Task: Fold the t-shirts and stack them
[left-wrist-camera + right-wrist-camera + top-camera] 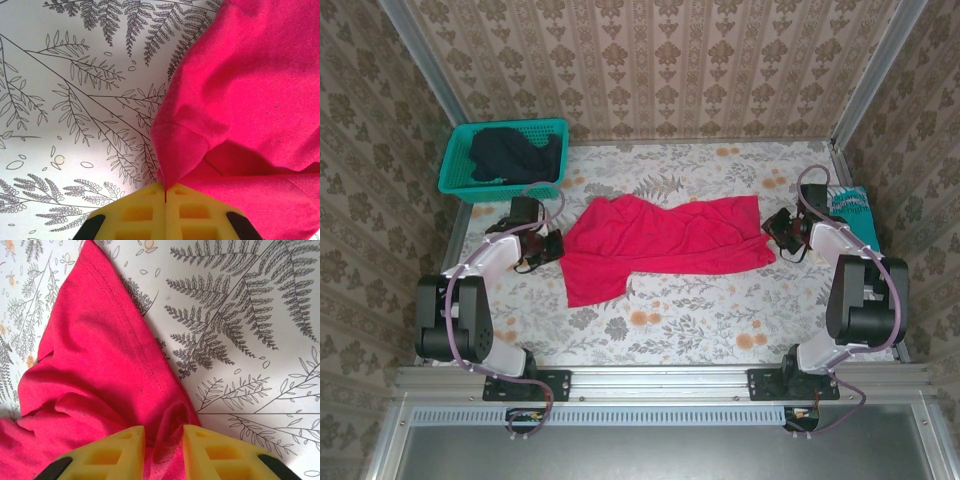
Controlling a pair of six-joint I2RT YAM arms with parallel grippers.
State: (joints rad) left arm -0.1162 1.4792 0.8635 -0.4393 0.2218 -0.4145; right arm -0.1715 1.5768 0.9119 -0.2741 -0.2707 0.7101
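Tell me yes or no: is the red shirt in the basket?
No. The red shirt lies spread on the table; the basket holds dark cloth.

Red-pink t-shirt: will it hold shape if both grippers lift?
Likely floppy: the red-pink t-shirt lies wrinkled and bunches in the right gripper. Probably sags mid-span. The left gripper pinches only a thin edge, so it may slip.

I record walls (650, 60) papered beige with a brown damask pattern, enclosing three sides. The bench (670, 320) has a white covering printed with grey ferns and orange blossoms. A metal rail (660, 380) edges its near side. Lighting is even.
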